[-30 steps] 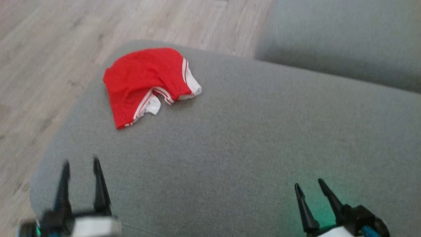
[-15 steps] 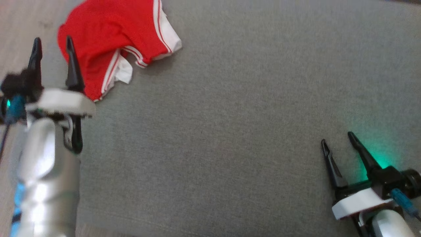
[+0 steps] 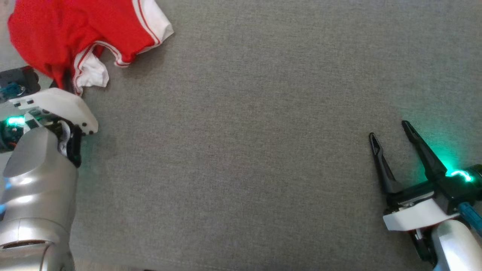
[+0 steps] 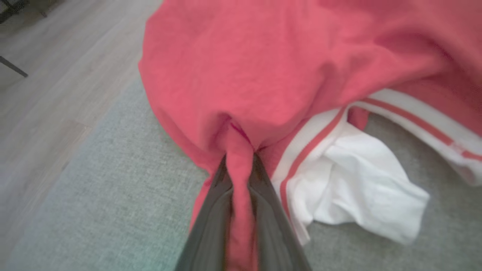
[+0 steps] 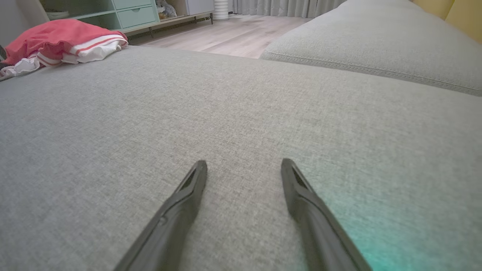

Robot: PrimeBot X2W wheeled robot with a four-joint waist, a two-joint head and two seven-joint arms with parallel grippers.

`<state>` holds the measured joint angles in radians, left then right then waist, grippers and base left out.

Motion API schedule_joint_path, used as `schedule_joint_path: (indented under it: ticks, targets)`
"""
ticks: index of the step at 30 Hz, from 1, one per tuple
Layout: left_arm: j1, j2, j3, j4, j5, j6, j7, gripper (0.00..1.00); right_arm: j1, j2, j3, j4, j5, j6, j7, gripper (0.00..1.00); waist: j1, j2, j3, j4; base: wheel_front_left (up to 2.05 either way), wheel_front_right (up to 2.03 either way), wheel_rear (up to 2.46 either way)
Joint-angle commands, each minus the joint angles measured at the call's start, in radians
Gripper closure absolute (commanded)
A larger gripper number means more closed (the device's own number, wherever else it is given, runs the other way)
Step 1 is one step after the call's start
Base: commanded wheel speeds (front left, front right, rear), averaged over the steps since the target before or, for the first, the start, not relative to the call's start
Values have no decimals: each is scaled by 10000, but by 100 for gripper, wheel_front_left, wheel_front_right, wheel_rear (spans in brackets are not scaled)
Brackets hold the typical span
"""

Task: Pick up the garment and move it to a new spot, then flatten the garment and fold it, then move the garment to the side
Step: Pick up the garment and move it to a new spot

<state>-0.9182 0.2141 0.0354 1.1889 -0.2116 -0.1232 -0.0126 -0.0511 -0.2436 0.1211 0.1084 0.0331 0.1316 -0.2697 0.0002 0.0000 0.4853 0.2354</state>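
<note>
Garment [image 3: 56,30] top edge cut off | left gripper [image 4: 240,158] pinching red fold | right gripper [image 3: 388,128] spread

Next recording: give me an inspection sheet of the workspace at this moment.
Surface: grey sofa cushion, woven fabric.
Job's things: red garment with white trim, crumpled near the cushion's left edge.
Clutter: nothing seen.
Grippers: left gripper shut on a fold of the garment; right gripper open, low over the cushion, apart from the garment.
Cables: blue cable at the right wrist.
Surroundings: wood floor, second cushion, green drawer unit.
</note>
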Motion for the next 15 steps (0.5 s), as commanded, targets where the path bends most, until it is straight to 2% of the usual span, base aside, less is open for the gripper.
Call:
schedule_joint_path:
  ticks: [1,8,15]
  targets:
    - [-27,558,102,-116,-35,-5,-189,100,34,-192,-4,306,-93,-9,79,0,-2,0,-106,-25,0,0,0]
    - [-763,1020,-781,-666,133,-68,-1612,100,14,381,418,604,56,-9,79,0,-2,0,-1520,-490,0,0,0]
    - [-1504,1222,-2397,-2314,-494,-72,-1659,100,275,1138,836,1097,315,-9,79,0,-2,0,-3666,-1666,0,0,0]
